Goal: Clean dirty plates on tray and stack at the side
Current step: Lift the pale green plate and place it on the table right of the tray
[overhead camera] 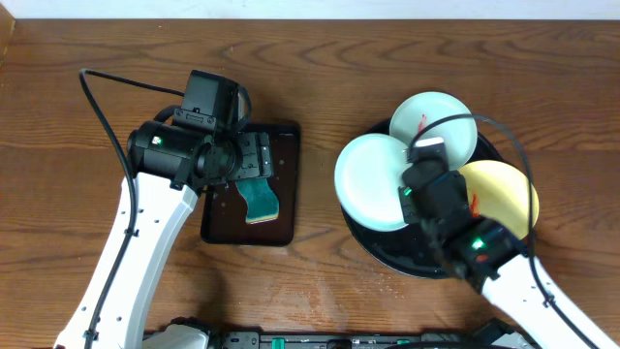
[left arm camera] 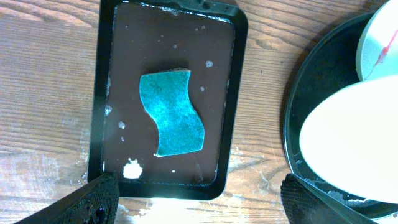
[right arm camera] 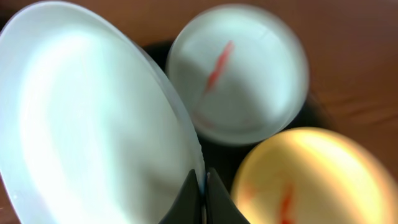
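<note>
Two robot arms work over a brown wood-grain table (overhead camera: 320, 68). Right of centre, nearer the front edge than the back, a round tray (overhead camera: 387, 257) in glossy black carries two small plates, with a third held over it.

The right gripper (right arm camera: 203, 186), its arm reaching in from the front right corner, has its fingers pressed together on the rim of the held plate (overhead camera: 366, 179). This pale mint plate is held at a tilt over the tray's left side, its broad face plain and pale. Whether its lower edge rests on the tray cannot be told.

Toward the back edge, the smeared plate (overhead camera: 433, 124), also mint, lies flat with a red streak across it. The yellow plate (overhead camera: 506, 189) lies on the tray's right side, partly covered by the right arm, with a red mark near its left edge. Both are blurred in the right wrist view.

Left of centre lies a small tray (overhead camera: 283, 145), rectangular and black, its floor wet and flecked with white drops. A teal sponge (left arm camera: 177, 112) with a wavy outline lies flat in its middle, apart from every wall.

The left gripper (overhead camera: 250, 160), its arm rising from the front left corner, hangs above the small tray with jaws wide apart, holding nothing. Its fingers (left arm camera: 93, 202) show at the bottom of the left wrist view, clear of the sponge.
</note>
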`<state>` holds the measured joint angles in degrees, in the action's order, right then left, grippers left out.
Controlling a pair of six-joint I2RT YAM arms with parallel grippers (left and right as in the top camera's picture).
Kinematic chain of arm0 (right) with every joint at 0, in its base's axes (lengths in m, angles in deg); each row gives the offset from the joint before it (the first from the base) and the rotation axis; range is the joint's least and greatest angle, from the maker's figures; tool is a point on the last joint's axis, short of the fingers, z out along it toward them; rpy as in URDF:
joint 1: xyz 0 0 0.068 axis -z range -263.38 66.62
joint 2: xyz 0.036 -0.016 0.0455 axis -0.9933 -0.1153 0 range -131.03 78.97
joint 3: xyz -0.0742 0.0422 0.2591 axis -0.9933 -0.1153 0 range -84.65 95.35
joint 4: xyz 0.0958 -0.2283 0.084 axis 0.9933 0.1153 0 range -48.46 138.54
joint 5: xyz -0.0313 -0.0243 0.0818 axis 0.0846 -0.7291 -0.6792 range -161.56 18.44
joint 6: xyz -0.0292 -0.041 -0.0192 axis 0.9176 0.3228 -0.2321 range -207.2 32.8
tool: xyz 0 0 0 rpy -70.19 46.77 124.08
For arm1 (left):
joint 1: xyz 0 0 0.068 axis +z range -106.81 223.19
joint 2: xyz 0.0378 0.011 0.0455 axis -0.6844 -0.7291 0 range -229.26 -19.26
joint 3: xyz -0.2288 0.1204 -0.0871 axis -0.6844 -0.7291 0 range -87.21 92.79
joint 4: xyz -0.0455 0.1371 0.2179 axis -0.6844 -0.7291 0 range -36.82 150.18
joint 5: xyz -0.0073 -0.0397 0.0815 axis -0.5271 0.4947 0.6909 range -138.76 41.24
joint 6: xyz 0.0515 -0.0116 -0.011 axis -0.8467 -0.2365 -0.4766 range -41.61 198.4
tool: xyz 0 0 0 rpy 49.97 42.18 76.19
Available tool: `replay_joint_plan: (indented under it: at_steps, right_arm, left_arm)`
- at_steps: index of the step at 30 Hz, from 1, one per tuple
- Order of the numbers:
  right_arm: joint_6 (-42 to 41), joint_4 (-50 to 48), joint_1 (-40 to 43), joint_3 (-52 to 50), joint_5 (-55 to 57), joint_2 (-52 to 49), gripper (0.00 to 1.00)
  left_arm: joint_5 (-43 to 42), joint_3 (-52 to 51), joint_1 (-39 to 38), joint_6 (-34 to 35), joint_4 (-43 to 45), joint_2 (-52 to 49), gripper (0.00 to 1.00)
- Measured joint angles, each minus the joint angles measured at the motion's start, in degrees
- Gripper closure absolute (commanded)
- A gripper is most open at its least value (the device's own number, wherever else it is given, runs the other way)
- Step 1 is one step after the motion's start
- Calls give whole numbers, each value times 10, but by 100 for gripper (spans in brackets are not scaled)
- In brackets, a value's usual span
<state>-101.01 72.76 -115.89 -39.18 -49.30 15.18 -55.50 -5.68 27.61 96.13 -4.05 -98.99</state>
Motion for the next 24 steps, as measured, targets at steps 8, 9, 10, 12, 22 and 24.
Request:
replay_joint_plan:
  at_steps: [8, 9, 10, 12, 22, 24]
  right_arm:
    - [-38, 16, 271, 28, -282, 21, 99]
    - [-38, 15, 314, 36, -307, 24, 99]
    - [-41, 7, 376, 46, -331, 27, 99]
    - [-49, -1, 470, 54, -355, 28, 99]
    - [-128, -101, 787, 55, -364, -151, 99]
    - [-133, -127, 808, 55, -354, -197, 99]
  left_arm:
    - [0, 0, 0, 0, 0, 0, 16]
    - [0, 0, 0, 0, 0, 0, 16]
    - [0, 0, 0, 0, 0, 0, 16]
    - [0, 0, 0, 0, 0, 0, 16]
    - [0, 0, 0, 0, 0, 0, 16]
    - [-1, 0, 0, 0, 0, 0, 16]
